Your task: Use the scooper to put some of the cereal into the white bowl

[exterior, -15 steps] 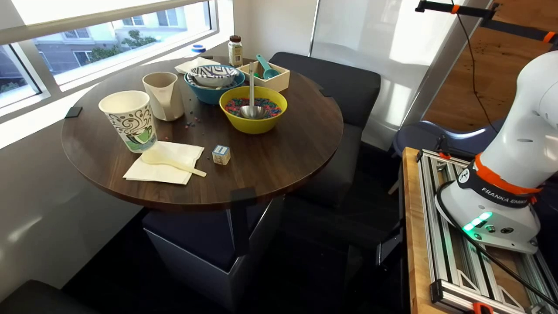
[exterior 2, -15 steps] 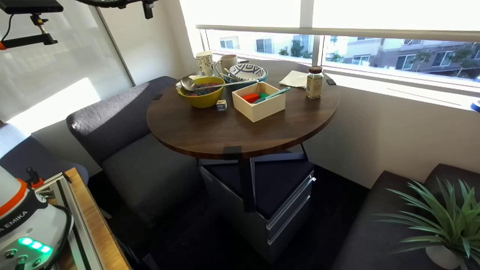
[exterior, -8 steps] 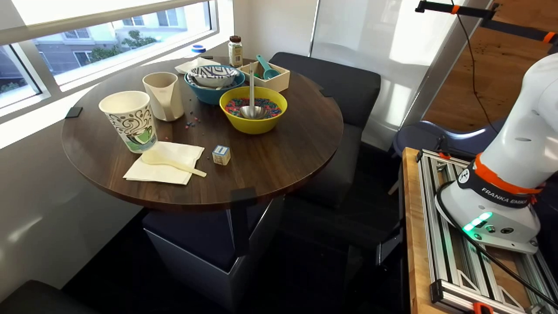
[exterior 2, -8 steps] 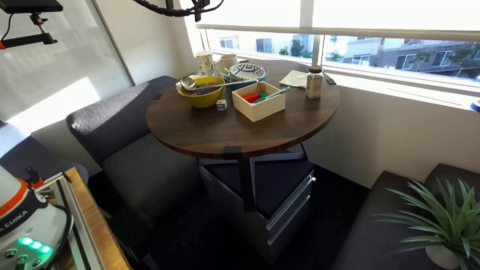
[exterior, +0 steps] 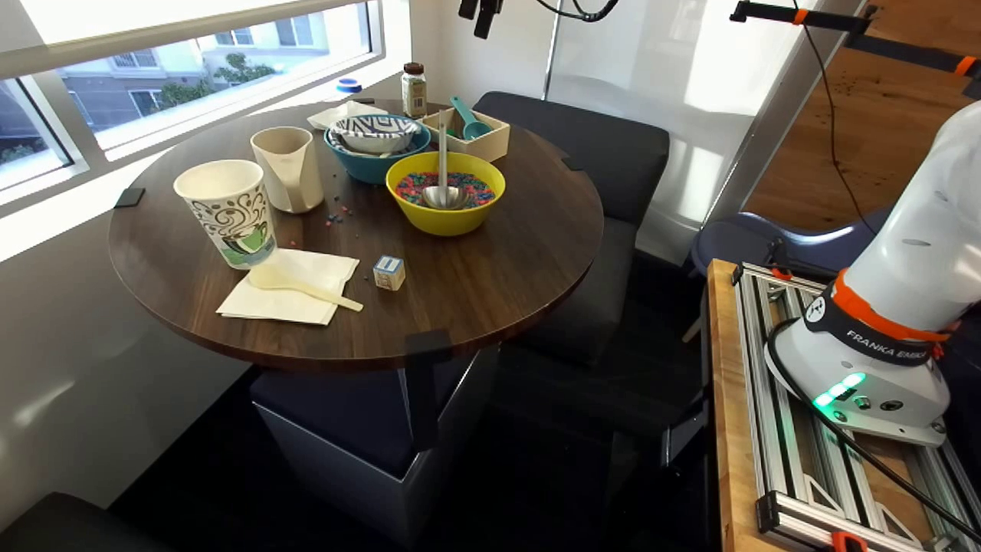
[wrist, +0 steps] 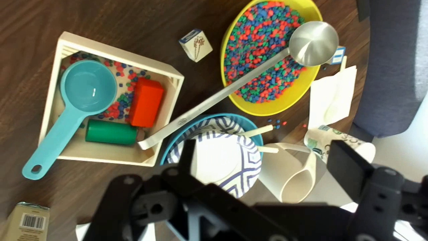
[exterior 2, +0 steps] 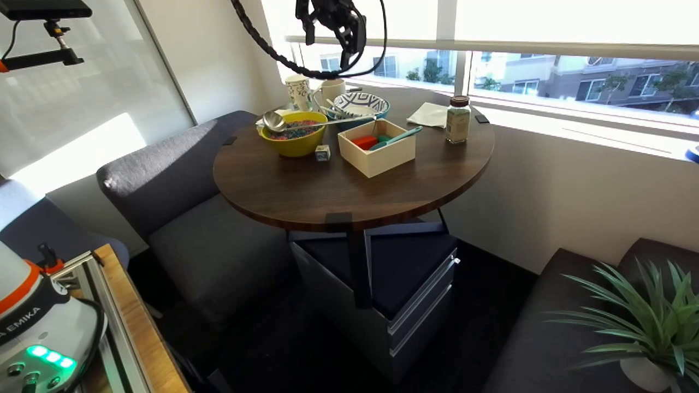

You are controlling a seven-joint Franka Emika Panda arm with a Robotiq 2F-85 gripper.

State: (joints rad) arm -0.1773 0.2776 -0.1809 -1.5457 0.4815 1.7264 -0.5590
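Observation:
The teal scooper point(wrist: 88, 88) lies in a light wooden box point(wrist: 117, 55), its handle over the rim. It also shows in both exterior views point(exterior: 469, 123) point(exterior 2: 398, 137). The white bowl point(wrist: 222, 157) with dark lines sits tilted in a blue bowl point(wrist: 249, 124). The cereal point(wrist: 257, 50), small coloured bits, fills a yellow bowl point(wrist: 284, 106); some bits lie in the box. My gripper point(wrist: 267, 160) is open and empty, high above the table. In an exterior view it point(exterior 2: 329, 46) hangs above the mug and bowls; only fingertips point(exterior: 481, 17) show in an exterior view.
A metal ladle point(wrist: 214, 98) lies across the yellow bowl and reaches the box. A red block point(wrist: 146, 102) and green cylinder point(wrist: 110, 131) share the box. A mug point(wrist: 284, 167), paper cup point(exterior: 230, 211), spice jar point(exterior 2: 457, 120) and letter block point(wrist: 195, 45) stand around.
My gripper has moved right and lower in an exterior view, toward the table's far side. Its fingertips have come into view at the top of an exterior view. The table objects have not moved.

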